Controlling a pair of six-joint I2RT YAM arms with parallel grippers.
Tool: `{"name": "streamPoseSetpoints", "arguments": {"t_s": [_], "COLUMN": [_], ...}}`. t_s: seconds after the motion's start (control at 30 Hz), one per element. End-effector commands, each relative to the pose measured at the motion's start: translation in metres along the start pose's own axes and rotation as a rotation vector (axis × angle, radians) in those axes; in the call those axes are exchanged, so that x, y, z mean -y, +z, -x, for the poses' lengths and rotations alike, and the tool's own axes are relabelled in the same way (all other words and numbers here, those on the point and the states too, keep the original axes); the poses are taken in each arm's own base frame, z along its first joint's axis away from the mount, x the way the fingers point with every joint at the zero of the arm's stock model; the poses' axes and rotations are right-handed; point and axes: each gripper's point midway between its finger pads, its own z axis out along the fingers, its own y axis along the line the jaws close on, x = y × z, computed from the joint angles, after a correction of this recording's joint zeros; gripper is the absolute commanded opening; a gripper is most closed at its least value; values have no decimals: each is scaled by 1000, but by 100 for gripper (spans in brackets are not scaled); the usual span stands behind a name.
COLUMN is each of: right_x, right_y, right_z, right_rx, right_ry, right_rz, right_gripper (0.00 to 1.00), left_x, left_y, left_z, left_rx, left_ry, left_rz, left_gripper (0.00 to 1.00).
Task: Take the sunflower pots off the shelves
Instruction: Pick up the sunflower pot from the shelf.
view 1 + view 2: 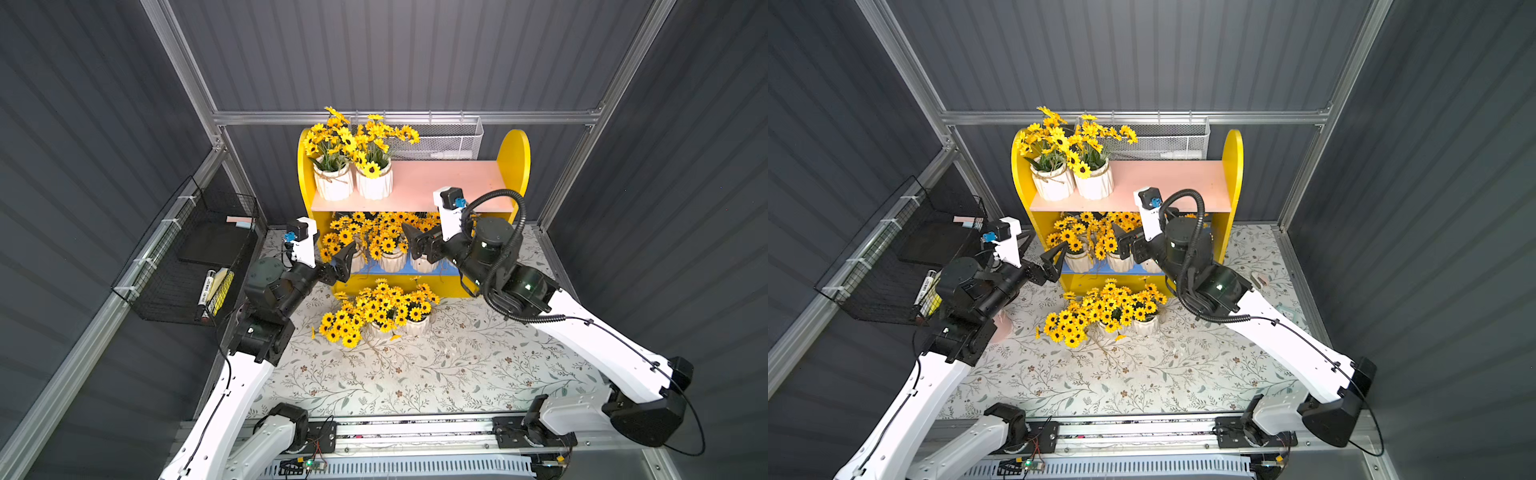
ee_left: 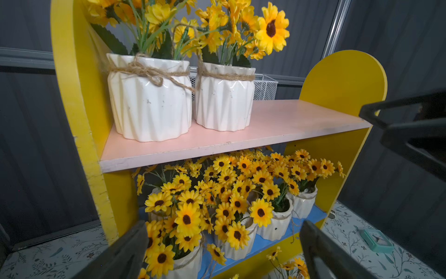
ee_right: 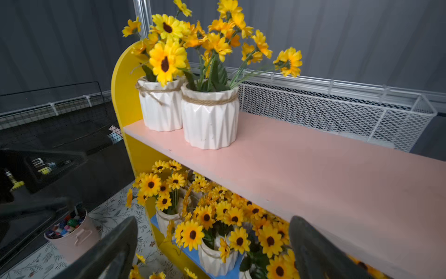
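Basket (image 1: 183, 257) hangs far left. Left gripper (image 1: 345, 262) gapes wide, empty, at shelves' (image 1: 515, 158) lower left. We see two pots (image 1: 332, 185) on pink board's (image 1: 436, 183) left end, more on blue board (image 1: 399, 274) and table (image 1: 415, 374). Right gripper (image 1: 413, 245) gapes, empty, by blue board.

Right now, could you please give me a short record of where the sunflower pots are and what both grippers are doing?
Pink upper board: two upper pots, side by side at one end
Blue lower board: lower pots crowded together, count hidden by blooms
Table: two off-shelf pots standing before the shelves
Left gripper: open, empty, before the lower tier
Right gripper: open, empty, before the lower tier
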Motion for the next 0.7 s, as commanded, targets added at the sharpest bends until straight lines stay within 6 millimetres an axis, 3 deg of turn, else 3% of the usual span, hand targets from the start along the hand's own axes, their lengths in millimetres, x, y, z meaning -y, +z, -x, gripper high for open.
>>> {"name": "streamPoseSetpoints", "arguments": {"t_s": [0.0,0.1,0.3,0.37,0.4,0.47,0.6,0.67], "right_x": [3,16,33,38,41,46,55,59], "right_y": [3,-1,-19,-24,-30,-40,-55,-62], "right_z": [5,-17,-52,-63,-63,-68,-83,-89], "right_rx": [14,-40,-59,-90,-86,-86,-103,-104], "right_ry": [14,29,110,111,118,138,161,172], "right_rz": [28,-28,-59,-81,-86,-94,-122,-131], "right_gripper": [99,99,97,96,96,97,98,99], "left_x": [16,33,20,29,34,45,50,62], "left_y": [6,15,37,51,54,64,74,78], "left_z": [7,28,49,48,62,68,75,74], "left_rx": [-21,-13,-45,-70,-48,-64,-62,-94], "left_ry": [35,-7,-43,-66,-63,-70,-112,-145], "left_rz": [-99,-181,-107,-164,-181,-236,-262,-345], "left_gripper": [100,99,99,98,98,98,99,99]}}
